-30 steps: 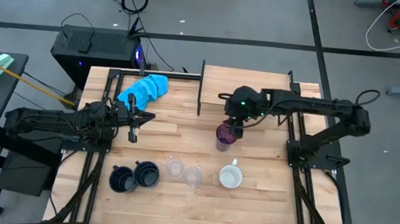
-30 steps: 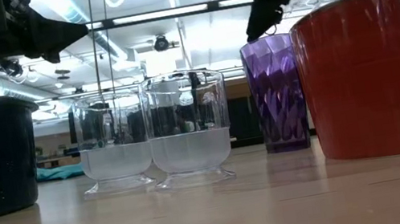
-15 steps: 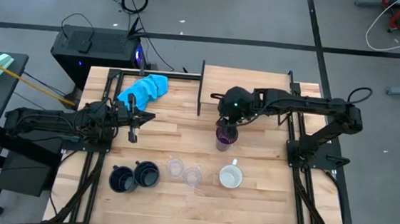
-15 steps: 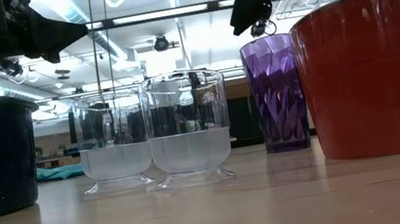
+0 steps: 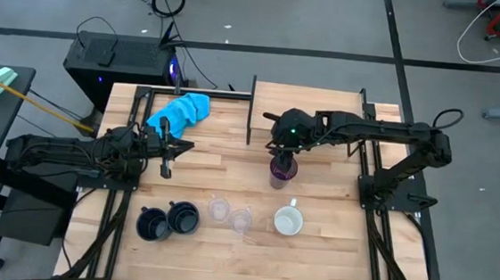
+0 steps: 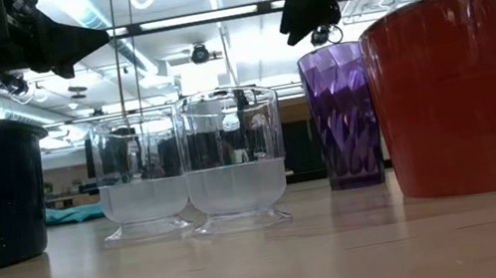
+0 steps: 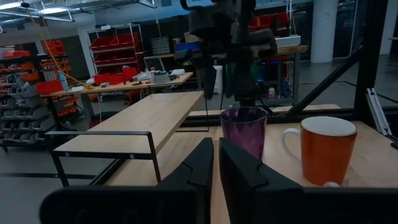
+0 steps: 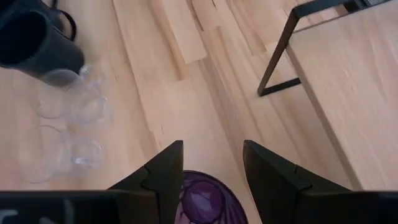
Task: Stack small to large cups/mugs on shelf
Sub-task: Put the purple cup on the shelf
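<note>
The purple tumbler [image 5: 280, 172] stands upright on the tabletop, just near of the shelf [image 5: 311, 105] and its dark upright panel [image 5: 251, 111]. My right gripper [image 5: 280, 156] hovers open, pointing down, right above the tumbler's rim [image 8: 203, 198]; its fingers stand to either side of the rim, apart from it. The orange mug [image 5: 288, 221], two clear glasses [image 5: 230, 215] and two navy mugs [image 5: 168, 221] stand in a row near the front edge. My left gripper [image 5: 182, 146] waits shut and empty at the table's left.
A blue cloth [image 5: 181, 110] lies at the far left of the table. The shelf's dark frame [image 8: 280, 56] stands close beside the tumbler on the far side. Bare tabletop lies between the two arms [image 5: 222, 160].
My right gripper has moved a little toward the table's left edge and now stands over the purple tumbler. The tumbler has stayed where it was.
</note>
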